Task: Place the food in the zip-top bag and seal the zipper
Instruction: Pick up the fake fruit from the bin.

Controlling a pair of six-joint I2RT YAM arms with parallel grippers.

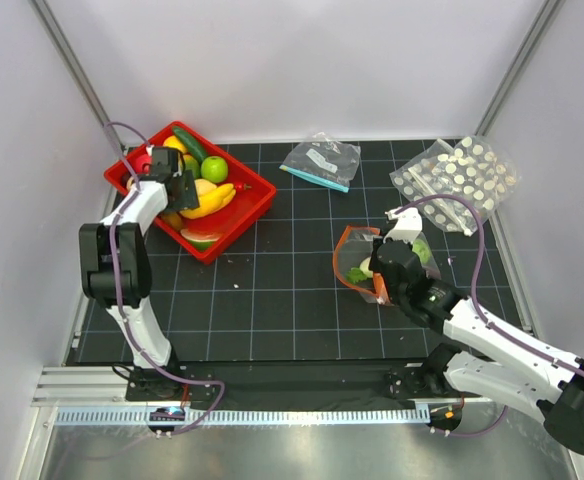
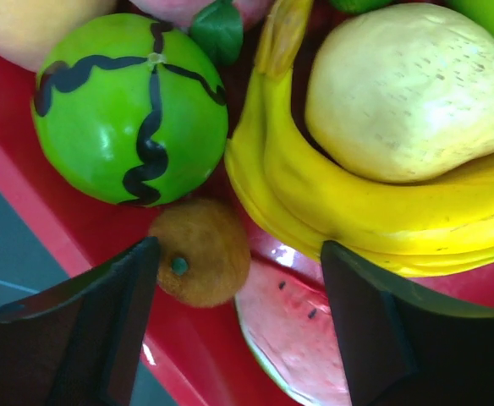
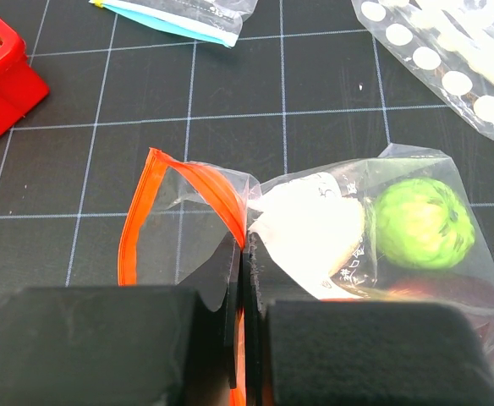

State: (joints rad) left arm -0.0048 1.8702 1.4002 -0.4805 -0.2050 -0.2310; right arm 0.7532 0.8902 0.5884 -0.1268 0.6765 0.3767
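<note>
Your right claw (image 3: 245, 288) is pinched together on the mouth edge of the crinkly clear zip-top bag (image 3: 188, 228), with the thin orange-red zipper strip (image 3: 137, 220) caught between its black pads. The rest of the strip curls open in a loop toward ten o'clock in the right wrist view. Inside the bag, a white radish-like toy piece (image 3: 306, 228) lies just beside a bumpy green lime (image 3: 422, 222) at its three o'clock. From above, the bag lies at about four o'clock on the black gridded mat (image 1: 272, 300). Your left claw (image 1: 177, 185) hangs over the red plastic bin (image 1: 242, 225) at ten o'clock on the mat. Its fingers are spread apart and hold nothing. Between them, in the left wrist view, sits a small brown fuzzy ball (image 2: 200, 249). A green ball with dark wavy stripes (image 2: 128, 106) is at its eleven o'clock, a bunch of yellow bananas (image 2: 357, 211) at two o'clock, and a pink watermelon slice (image 2: 289, 330) at four o'clock. A clear bag with a teal strip (image 1: 322, 160) lies at twelve o'clock on the mat, and a white-dotted bag (image 1: 457, 175) at two o'clock.
</note>
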